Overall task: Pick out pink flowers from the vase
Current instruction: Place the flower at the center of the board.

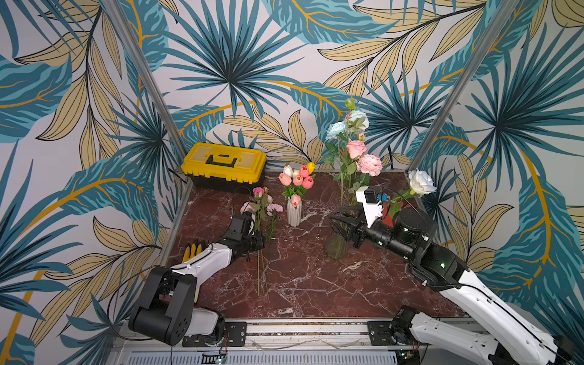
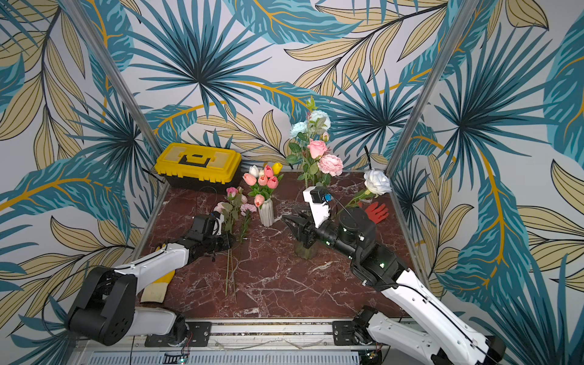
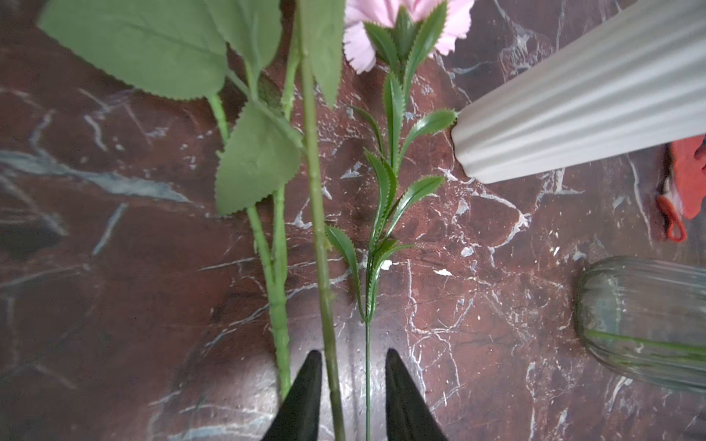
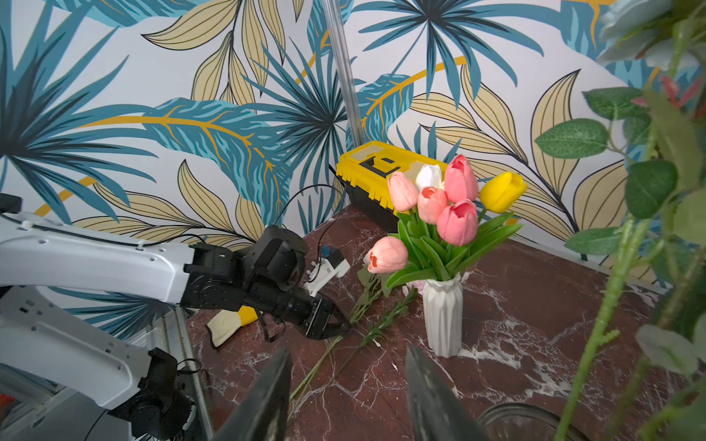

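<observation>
I see bare marble table (image 1: 316,284) open at lower centre in a top view. My left gripper (image 3: 353,359), jaws parted, straddles the stems of pink flowers (image 1: 258,192) lying flat left of centre. My right gripper (image 4: 347,349), open and empty, hovers over the glass vase (image 1: 336,249), its forearm reaching in from lower right.

white arm shells (image 1: 208,259), black joint housings (image 1: 164,306), thin black cables (image 1: 109,305), green lights (image 1: 442,264), black pointed fingers (image 3: 305,397)

Right end effector (image 4: 345,385) jaws apart, empty, above the marble surface (image 4: 535,305); white vase (image 4: 443,317) of pink tulips (image 4: 456,223) ahead, left end effector (image 4: 340,324) low over loose green stems (image 4: 366,305) lying flat.
</observation>
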